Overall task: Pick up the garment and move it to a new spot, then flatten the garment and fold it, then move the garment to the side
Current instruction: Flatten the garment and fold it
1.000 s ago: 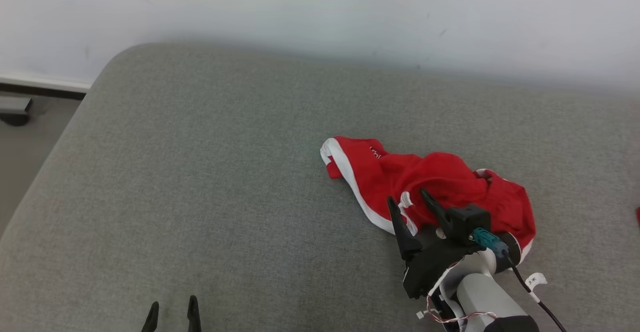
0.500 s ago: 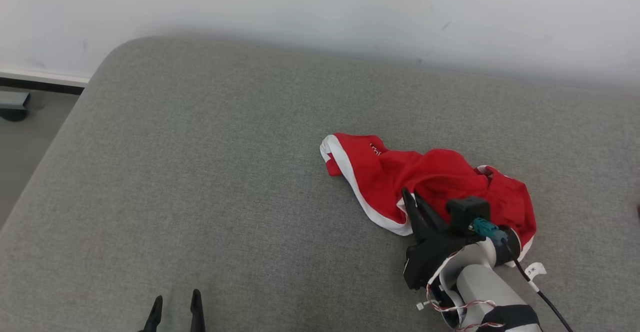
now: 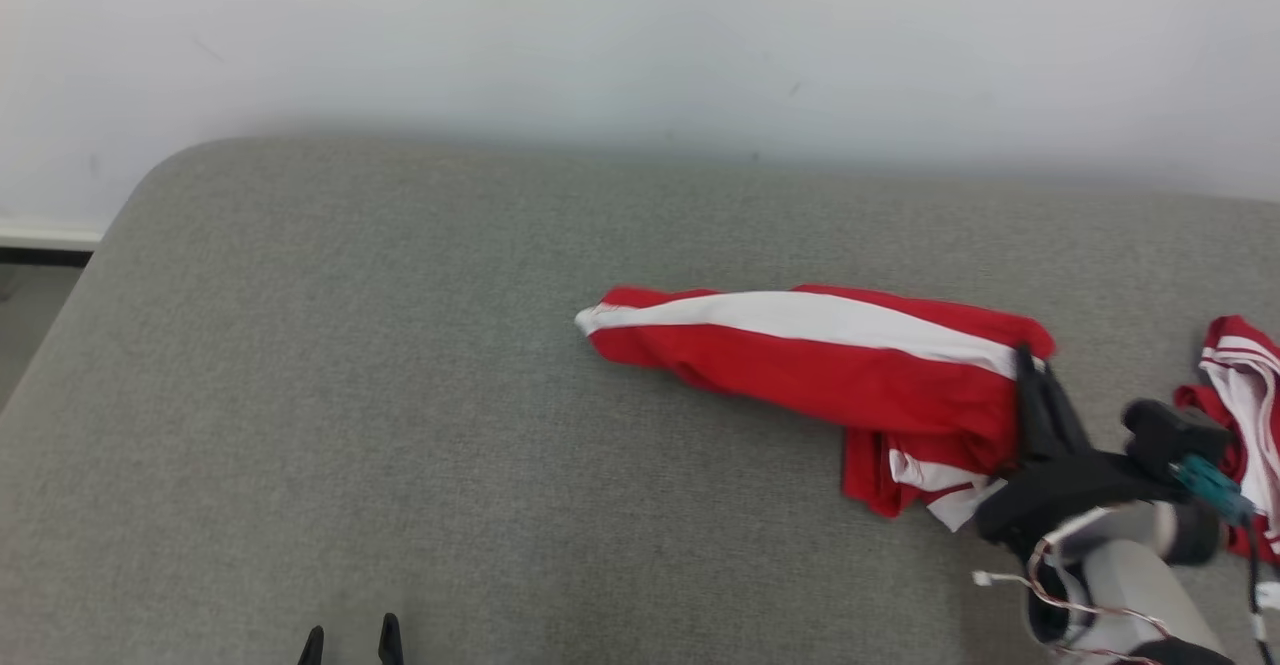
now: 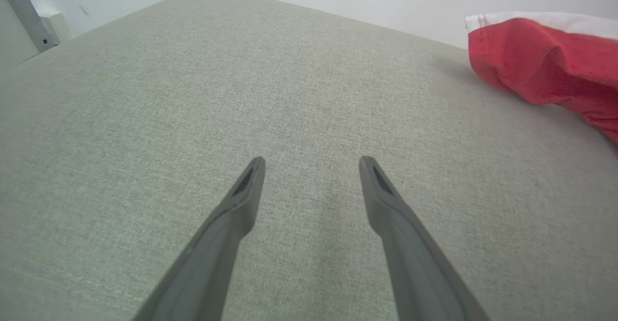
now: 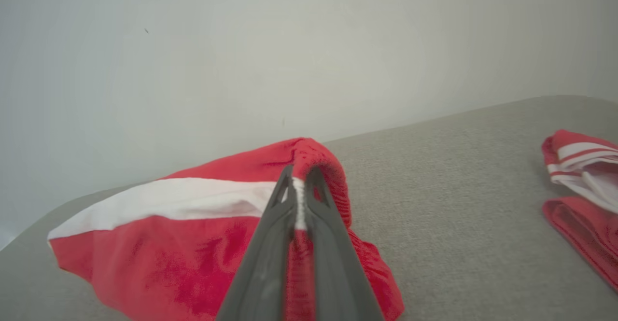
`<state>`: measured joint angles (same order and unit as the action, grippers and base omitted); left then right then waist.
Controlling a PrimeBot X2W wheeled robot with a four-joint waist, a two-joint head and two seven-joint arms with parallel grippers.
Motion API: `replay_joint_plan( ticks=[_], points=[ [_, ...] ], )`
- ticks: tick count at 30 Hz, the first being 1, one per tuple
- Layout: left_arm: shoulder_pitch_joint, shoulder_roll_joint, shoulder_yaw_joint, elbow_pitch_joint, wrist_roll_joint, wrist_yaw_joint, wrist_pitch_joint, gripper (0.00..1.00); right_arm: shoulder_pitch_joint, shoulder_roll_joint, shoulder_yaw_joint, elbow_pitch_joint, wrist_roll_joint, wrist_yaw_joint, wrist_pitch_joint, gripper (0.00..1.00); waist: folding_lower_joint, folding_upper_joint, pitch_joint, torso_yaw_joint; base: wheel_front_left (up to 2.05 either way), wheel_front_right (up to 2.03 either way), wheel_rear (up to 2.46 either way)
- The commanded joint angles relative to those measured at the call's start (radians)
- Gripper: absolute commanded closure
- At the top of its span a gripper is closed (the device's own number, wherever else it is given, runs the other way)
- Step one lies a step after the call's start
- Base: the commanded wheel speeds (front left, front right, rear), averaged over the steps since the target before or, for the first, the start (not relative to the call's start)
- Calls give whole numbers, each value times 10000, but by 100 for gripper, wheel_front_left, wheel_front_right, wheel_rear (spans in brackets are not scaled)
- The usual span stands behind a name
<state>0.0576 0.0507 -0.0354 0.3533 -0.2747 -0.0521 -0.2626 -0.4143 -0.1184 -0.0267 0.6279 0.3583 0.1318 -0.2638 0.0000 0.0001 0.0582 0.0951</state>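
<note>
Pinched in the right tool (image 3: 1022, 353), jaws narrow and closed on cloth: a red soft-fabric garment with a broad white stripe (image 3: 800, 355). Gripped end raised, the rest stretched leftward across the grey woven-fabric padded bench (image 3: 350, 395). Cannot tell whether the far left tip rests on the fabric or hangs just above it. Kind of garment not clear, with folds bunched and doubled under the gripped end.

Right wrist view: a sliver of white trim caught between the dark fingers (image 5: 270, 244), red cloth (image 5: 169, 234) humped over their tips and drooping on both sides. Grip point itself covered by that hump.

Motion blur on the pale right forearm (image 3: 1120, 585), loose wires and teal plug there hard to read.

Well to the right, apart from the held piece: a second red-and-white striped garment (image 3: 1240, 385), cut off by the frame edge in the head view and the right wrist view (image 5: 579, 161).

Left tool (image 3: 349, 633) at lower left, tips alone inside the frame. Left wrist view: jaws spread wide (image 4: 311, 161), nothing between them, low over bare bench, contact with it not judgeable. Red cloth end (image 4: 540, 65) at upper right there, cropped
</note>
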Motion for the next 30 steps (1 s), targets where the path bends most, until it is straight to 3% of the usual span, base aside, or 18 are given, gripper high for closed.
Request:
replay_joint_plan(
  ticks=[1, 4, 5, 6, 7, 14, 21, 30],
  points=[
    [43, -5, -27, 51, 26, -29, -30, 0, 257, -126, -218, 43, -213, -28, 0, 100, 0, -1, -267, -327, 0, 0, 0],
    [43, 1, -59, 83, 36, -48, -30, 0, 541, -352, -800, 401, -546, -28, 0, 100, 0, -1, -356, -479, 0, 0, 0],
    [64, -2, -78, 97, 45, -58, -30, 0, 579, -427, -894, 552, -749, -28, -2, 65, 0, -1, -375, -512, 0, 0, 0],
    [80, -5, -81, 106, 59, -74, -30, 0, 608, -424, -1017, 720, -844, -28, -3, 51, 0, -1, -381, -549, 0, 0, 0],
    [83, -2, -75, 118, 72, -87, -30, 0, 641, -421, -1134, 950, -987, -28, -3, 0, 0, -1, -386, -571, 0, 0, 0],
    [153, -2, -41, 225, 199, -158, -30, 0, 763, -250, -1887, 1300, -1901, -28, -3, 0, 0, -1, -486, -594, 0, 0, 0],
    [146, -2, -11, 109, 181, -87, -30, 0, 1516, 284, -2384, -562, -2459, -28, -3, 0, 0, -1, -486, -805, 0, 0, 0],
    [8, -4, 264, -130, 425, 16, -30, 0, 2652, 640, -1470, -2852, -2794, -28, -2, 0, 0, -1, -604, -1093, 0, 0, 0]
  ],
)
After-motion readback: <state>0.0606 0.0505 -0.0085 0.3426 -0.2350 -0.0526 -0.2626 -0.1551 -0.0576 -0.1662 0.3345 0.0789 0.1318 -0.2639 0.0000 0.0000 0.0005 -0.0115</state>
